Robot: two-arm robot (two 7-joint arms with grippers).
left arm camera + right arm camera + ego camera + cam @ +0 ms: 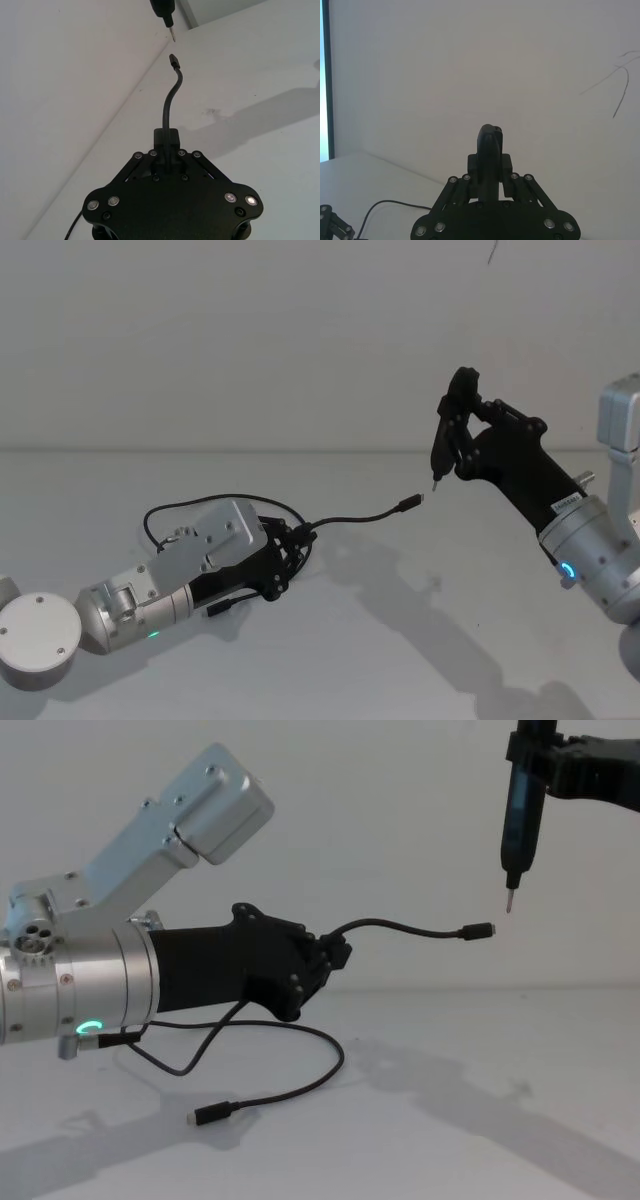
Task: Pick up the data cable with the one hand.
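Note:
My left gripper [298, 538] is low over the table and shut on the data cable [360, 517], a thin black lead. In the left wrist view its fingers [166, 137] pinch the cable [170, 100] a short way behind one plug [174, 61]. That plug [478, 931] sticks out in the air to the right. The rest of the cable loops behind the arm, and its other plug [205, 1114] lies on the table. My right gripper [458, 440] is raised and shut on a slim black pen-shaped tool [518, 810], whose metal tip hangs just above and beyond the free plug.
The white table [400, 640] meets a plain white wall [300, 340] at the back. The slack cable loop [300, 1090] lies mostly behind the left arm.

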